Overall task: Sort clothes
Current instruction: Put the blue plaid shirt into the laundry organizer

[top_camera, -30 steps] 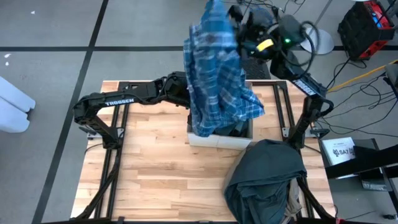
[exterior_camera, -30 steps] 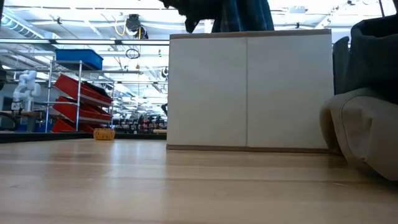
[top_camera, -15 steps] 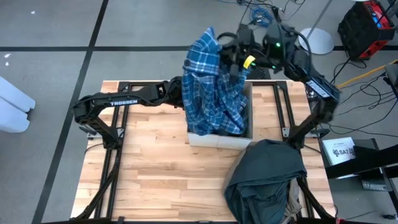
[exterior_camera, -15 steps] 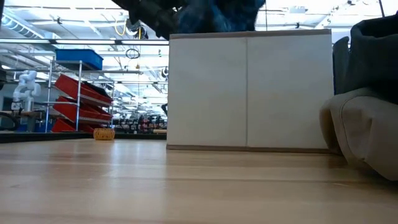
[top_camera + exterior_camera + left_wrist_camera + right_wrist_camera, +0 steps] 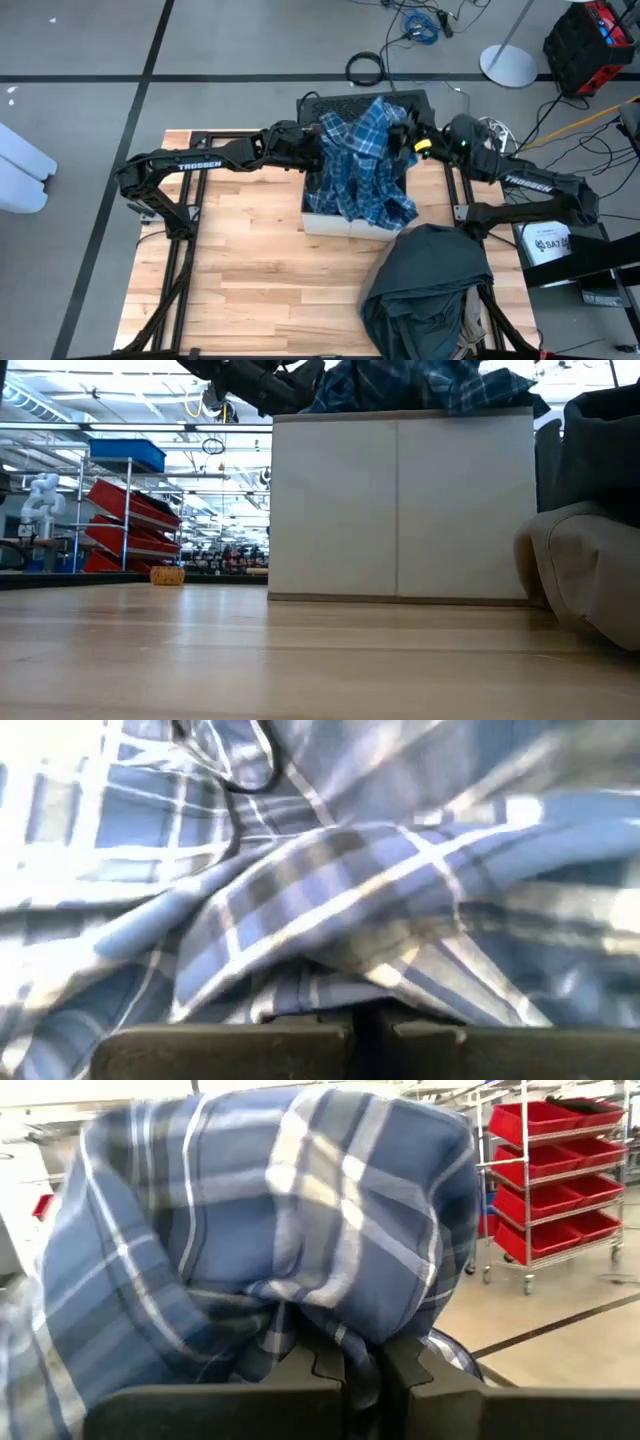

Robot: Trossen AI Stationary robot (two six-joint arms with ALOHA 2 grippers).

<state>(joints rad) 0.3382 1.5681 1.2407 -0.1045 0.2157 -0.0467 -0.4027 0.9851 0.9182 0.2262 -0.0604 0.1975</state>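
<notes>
High view: white "TROSSEN" lettering along left arm [image 5: 195, 165], beside plaid garment [image 5: 362, 160].

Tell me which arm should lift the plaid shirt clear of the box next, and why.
Right, probably. The right gripper is shut on a fold of the plaid shirt, which is heaped on the box. The left gripper is pressed into the cloth, its grip unclear.
</notes>
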